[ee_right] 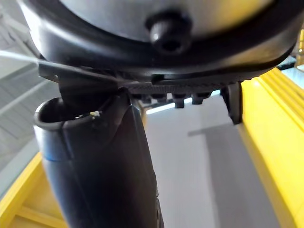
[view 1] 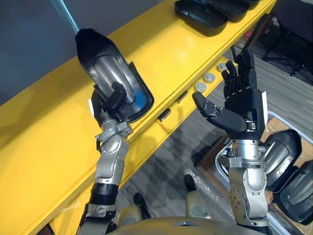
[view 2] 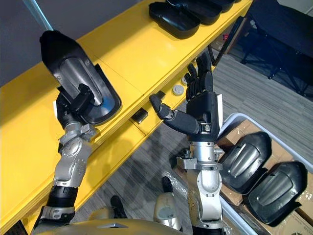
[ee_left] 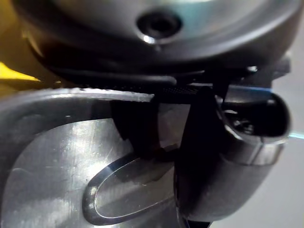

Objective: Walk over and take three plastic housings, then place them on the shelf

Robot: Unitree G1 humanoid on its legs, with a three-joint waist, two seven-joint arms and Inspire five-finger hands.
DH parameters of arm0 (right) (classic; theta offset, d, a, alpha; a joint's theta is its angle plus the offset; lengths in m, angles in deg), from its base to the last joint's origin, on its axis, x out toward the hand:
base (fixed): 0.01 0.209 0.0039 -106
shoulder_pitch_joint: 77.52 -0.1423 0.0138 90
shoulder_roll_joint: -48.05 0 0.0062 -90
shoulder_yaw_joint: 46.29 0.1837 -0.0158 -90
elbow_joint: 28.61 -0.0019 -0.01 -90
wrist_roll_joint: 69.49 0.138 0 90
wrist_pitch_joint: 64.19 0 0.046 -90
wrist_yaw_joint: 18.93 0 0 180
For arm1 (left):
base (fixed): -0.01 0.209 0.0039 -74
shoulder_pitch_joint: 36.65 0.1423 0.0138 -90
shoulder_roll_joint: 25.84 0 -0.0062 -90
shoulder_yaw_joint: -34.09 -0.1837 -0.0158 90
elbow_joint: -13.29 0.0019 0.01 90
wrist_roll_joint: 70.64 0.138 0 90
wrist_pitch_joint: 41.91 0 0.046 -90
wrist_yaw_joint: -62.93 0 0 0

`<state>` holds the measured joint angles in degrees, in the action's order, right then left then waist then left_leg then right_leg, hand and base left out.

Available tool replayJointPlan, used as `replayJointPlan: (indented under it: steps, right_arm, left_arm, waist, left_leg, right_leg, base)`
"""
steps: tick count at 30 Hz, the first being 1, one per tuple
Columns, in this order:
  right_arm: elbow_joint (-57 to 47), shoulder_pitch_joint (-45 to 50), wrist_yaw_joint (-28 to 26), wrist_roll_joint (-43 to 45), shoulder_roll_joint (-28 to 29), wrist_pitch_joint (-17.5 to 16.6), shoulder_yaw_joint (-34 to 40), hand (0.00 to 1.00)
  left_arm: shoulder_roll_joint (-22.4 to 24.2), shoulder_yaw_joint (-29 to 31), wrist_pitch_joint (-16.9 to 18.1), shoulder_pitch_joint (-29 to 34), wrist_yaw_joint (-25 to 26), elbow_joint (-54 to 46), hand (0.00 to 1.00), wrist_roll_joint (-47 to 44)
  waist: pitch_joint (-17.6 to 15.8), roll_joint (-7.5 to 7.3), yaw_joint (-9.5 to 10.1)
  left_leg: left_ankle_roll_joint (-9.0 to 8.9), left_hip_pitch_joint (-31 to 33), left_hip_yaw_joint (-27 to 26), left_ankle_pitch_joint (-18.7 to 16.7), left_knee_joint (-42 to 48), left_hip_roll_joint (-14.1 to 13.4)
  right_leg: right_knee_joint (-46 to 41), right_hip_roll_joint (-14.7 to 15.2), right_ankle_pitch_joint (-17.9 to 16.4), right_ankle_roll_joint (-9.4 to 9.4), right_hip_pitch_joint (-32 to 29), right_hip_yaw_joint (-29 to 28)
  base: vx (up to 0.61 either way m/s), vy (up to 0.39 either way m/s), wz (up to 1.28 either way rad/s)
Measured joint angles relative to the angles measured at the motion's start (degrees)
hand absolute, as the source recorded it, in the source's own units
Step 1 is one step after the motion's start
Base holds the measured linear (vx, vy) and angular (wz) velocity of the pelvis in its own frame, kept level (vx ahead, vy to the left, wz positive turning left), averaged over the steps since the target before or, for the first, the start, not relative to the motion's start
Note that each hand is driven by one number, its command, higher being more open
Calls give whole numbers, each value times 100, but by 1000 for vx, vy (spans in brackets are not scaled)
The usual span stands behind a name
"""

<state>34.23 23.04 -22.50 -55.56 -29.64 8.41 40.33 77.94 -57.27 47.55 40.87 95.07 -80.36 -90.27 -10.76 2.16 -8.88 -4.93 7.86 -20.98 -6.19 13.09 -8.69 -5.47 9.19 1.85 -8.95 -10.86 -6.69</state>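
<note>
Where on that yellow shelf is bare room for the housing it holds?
The yellow shelf is bare from the black, silver-lined plastic housing in the left hand up to the row of black housings crowding its far end. The open right hand is empty.

Item one: left hand (view 1: 111, 100), centre left; thumb shows on the held housing (view 1: 115, 73), fingers hidden behind its shell. Item two: shelf housings (view 1: 200, 14), top of frame, cut by the upper edge; I cannot count them. Item three: bin (view 2: 234, 116), lower right, and its bin housings (view 2: 244, 159), cropped by right and bottom edges. Item four: round grey pieces (view 1: 209, 77) on the shelf (view 1: 161, 44) front, too small for me to identify. Item five: left wrist view, held housing blurred at close range.
</note>
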Motion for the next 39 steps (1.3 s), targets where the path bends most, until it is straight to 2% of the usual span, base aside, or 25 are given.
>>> replayJointPlan:
  steps: [7,14,15,24,31,39]
  right_arm:
    - [-77,-35,-147,0,-160,58,-325,100]
    - [-82,-92,-226,33,-344,183,-514,100]
    - [-86,-116,-225,36,-342,184,-555,100]
    - [-195,-221,-201,32,-340,189,-693,100]
    - [-247,-159,-94,22,-328,189,-849,100]
    - [-212,2,38,0,-323,187,-951,100]
  left_arm:
    - [-88,93,-100,-934,273,605,0,-284]
    - [-320,308,71,-1522,647,1068,0,-462]
    - [-339,381,119,-1645,696,1131,100,-469]
    - [-625,474,183,-2096,723,1496,100,-481]
    - [-673,449,136,-2127,601,1569,100,-500]
    - [-667,400,39,-2072,579,1772,100,-530]
  waist:
    - [-257,61,-51]
    - [-473,97,-77]
    - [-483,92,-79]
    - [-639,48,-50]
    - [-687,-30,-73]
    - [-663,-56,-153]
  left_leg:
    - [30,175,-69,-63,160,7]
    - [27,205,-141,-87,161,9]
    - [32,274,-151,-82,169,10]
    - [32,299,-149,-76,164,16]
    - [37,225,-83,-66,147,24]
    - [-2,-249,43,206,-415,121]
  right_leg:
    - [-177,49,-16,-7,-195,-54]
    - [-402,60,-129,-31,-356,-138]
    - [-446,62,-137,-32,-445,-149]
    - [-452,70,-138,-35,-470,-139]
    - [-431,77,-148,-49,-340,-66]
    - [-166,65,-137,-56,94,101]
  base:
    - [-18,13,-1]
    - [-10,9,-4]
    - [0,0,0]
    - [3,0,0]
    - [-6,-3,4]
    - [19,-17,8]
